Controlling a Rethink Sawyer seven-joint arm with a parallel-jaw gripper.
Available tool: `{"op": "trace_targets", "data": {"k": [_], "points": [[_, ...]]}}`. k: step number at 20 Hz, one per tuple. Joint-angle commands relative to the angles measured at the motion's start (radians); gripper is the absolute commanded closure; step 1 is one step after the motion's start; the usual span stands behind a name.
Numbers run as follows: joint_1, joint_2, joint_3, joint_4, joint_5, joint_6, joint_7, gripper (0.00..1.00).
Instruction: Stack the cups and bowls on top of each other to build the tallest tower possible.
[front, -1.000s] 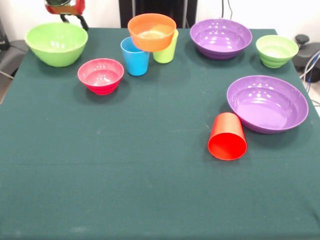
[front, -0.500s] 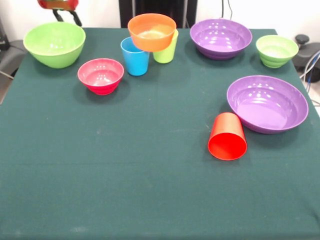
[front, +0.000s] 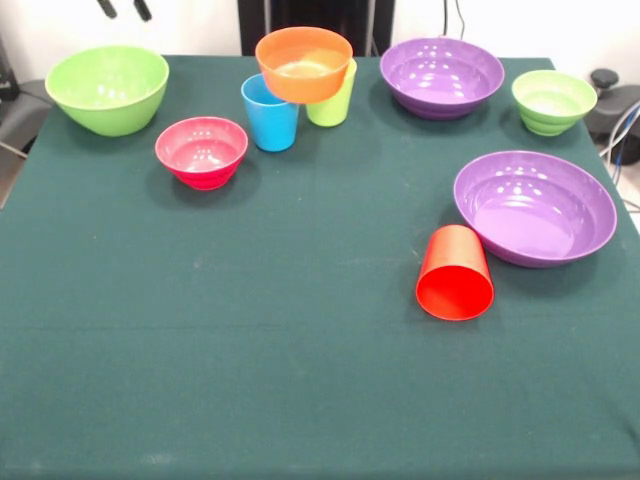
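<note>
While only two dark fingertips (front: 108, 8) of the gripper (front: 124, 9) peek in at the top edge, standing apart and holding nothing, the large lime green bowl (front: 107, 88) sits just below them at the table (front: 250, 380) corner. Pink bowl (front: 201, 151) nearby, upright. Orange bowl (front: 304, 63) perches raised over the sky blue cup (front: 268, 115) and lime green cup (front: 333, 100). Two purple bowls (front: 442, 76) (front: 535, 206) and the small green bowl (front: 553, 101) hold the other side. Red cup (front: 455, 272) lies tipped over, touching the nearer purple bowl.
</note>
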Motion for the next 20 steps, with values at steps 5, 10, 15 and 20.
{"op": "trace_targets", "data": {"k": [5,10,15,20], "points": [[0.018,-0.051,0.068,0.095,0.009,0.082,-0.241,0.0],[0.039,0.034,0.043,0.025,-0.05,0.051,-0.232,0.0],[0.045,0.037,0.05,0.022,-0.042,0.048,-0.225,0.0],[0.068,0.025,0.065,0.031,-0.003,0.056,-0.188,0.0]]}}
